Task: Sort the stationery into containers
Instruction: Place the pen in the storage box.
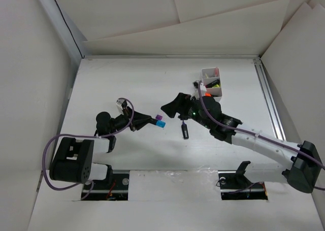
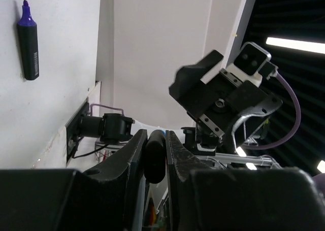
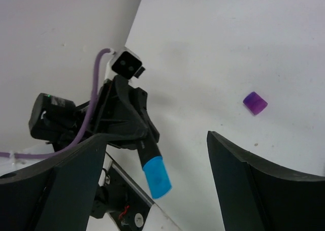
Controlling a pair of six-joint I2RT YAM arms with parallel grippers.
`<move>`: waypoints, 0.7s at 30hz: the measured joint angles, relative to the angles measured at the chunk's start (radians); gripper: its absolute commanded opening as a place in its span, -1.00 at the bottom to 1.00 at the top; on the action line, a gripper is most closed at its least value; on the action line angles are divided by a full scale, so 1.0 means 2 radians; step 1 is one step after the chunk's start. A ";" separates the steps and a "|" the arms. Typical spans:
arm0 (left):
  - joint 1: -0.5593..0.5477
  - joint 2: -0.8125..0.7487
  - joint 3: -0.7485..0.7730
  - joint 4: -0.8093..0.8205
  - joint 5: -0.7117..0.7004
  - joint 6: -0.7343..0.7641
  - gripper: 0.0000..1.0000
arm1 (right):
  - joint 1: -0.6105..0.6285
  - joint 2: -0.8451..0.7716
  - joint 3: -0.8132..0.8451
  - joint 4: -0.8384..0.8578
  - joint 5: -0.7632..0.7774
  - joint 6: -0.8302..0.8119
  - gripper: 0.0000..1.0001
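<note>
- Reading the left gripper (image 1: 150, 121) first, we see its fingers (image 2: 133, 155) clamped tight on the black barrel of a blue-capped highlighter (image 3: 155, 176). The cap end sticks out past the fingertips.
- We note the left arm (image 1: 109, 123) reaches from its near-left base toward mid-table, with the gripper pointing right.
- We find the right gripper (image 1: 170, 110) spread wide with nothing between its fingers (image 3: 264, 185). It faces left toward the blue cap, close but apart from it.
- We see the right arm (image 1: 254, 139) stretched on a diagonal from its near-right base to the table's middle.
- We log a loose purple cap (image 3: 255, 103) on the table (image 1: 127, 84), just beside the held highlighter on its far side.
- We log an uncapped purple-tipped highlighter (image 2: 28, 40) lying flat on the table, just near of the right gripper and touching neither gripper.
- We see the white box (image 1: 212, 82) standing far right with coloured stationery inside. We cannot tell which compartments are filled.
</note>
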 measured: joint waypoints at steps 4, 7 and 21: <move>0.000 -0.024 -0.003 0.001 -0.003 0.015 -1.00 | -0.009 0.026 -0.001 0.014 -0.036 0.016 0.59; 0.000 -0.048 -0.003 0.004 -0.006 0.032 -1.00 | -0.009 0.043 -0.001 0.032 -0.070 0.026 0.54; 0.000 -0.081 -0.003 0.009 -0.014 0.073 -1.00 | -0.009 0.079 -0.026 0.106 -0.167 0.066 0.14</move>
